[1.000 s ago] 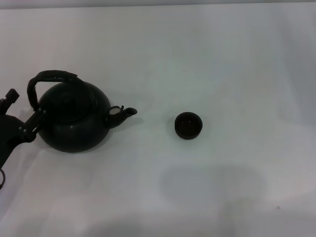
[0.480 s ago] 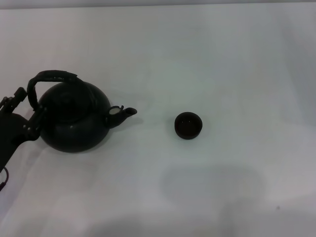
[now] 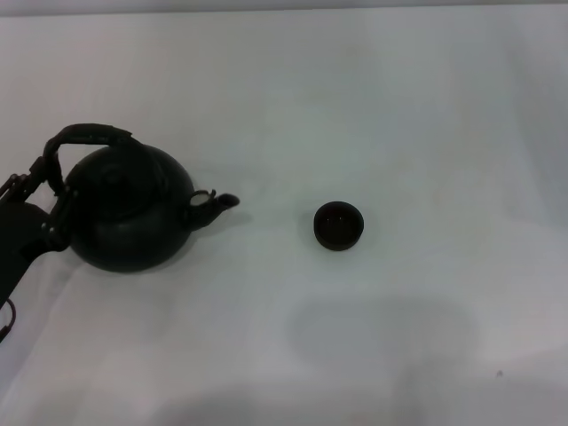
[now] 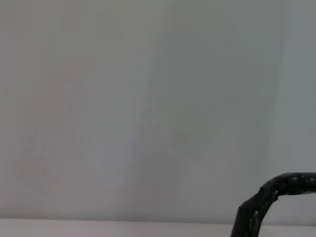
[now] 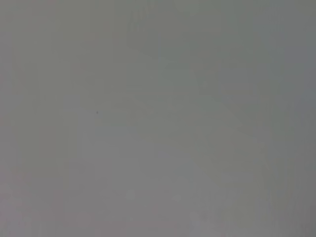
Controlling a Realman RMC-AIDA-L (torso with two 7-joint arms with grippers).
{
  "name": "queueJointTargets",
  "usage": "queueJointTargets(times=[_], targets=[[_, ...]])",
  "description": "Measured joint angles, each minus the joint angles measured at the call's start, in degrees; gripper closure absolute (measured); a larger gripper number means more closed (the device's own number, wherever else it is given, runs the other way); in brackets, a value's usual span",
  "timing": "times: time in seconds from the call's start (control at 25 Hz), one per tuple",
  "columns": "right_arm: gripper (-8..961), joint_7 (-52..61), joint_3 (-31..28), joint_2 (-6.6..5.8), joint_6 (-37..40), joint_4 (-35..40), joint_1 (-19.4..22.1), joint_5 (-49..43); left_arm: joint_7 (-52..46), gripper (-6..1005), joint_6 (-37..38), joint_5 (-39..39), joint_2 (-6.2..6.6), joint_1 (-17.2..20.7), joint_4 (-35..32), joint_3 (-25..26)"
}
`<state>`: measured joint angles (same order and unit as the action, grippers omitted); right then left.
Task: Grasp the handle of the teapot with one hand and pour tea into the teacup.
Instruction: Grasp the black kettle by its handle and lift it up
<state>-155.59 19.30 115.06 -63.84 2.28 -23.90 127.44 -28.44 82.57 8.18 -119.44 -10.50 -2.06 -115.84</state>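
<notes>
Sideways, the teapot [image 3: 127, 211] aims its spout [image 3: 217, 204] rightward — at the teacup [image 3: 338, 225].

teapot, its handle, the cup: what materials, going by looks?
Teapot: matte black with faint dull highlights, likely cast iron or dark ceramic; can't settle which. Handle: black, rough and speckled in the left wrist view, perhaps wrapped or textured metal. Teacup: dark brown-black, slight sheen inside, probably glazed ceramic.
</notes>
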Motion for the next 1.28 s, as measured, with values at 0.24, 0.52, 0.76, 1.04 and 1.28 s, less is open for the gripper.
queueJointTargets(times=[0.24,0.52,0.76,1.04,1.28], targets=[[115,0.02,-0.06,-0.01,0.03,0.0,0.0,0.0,0.17,503,-0.26,-0.04,0.07,-0.1,-0.56,-0.01],[115,0.02,-0.06,0.04,0.04,0.0,0.0,0.0,0.23,582,-0.31,-0.17,0.09,-0.61,-0.73,0.0],[115,0.03,-0.06,0.08,0.04,0.0,0.0,0.0,0.23,585,-0.31,-0.27,0.09,-0.67,-1.05,-0.01],[115,0.02,-0.06,0.06,0.72,0.0,0.0,0.04,0.24,589,0.01,-0.12,0.09,-0.06,-1.31,0.0],[114,0.02,-0.06,0.02,0.79,0.0,0.0,0.09,0.26,616,-0.23,-0.06,0.09,-0.18,-1.23,0.0]])
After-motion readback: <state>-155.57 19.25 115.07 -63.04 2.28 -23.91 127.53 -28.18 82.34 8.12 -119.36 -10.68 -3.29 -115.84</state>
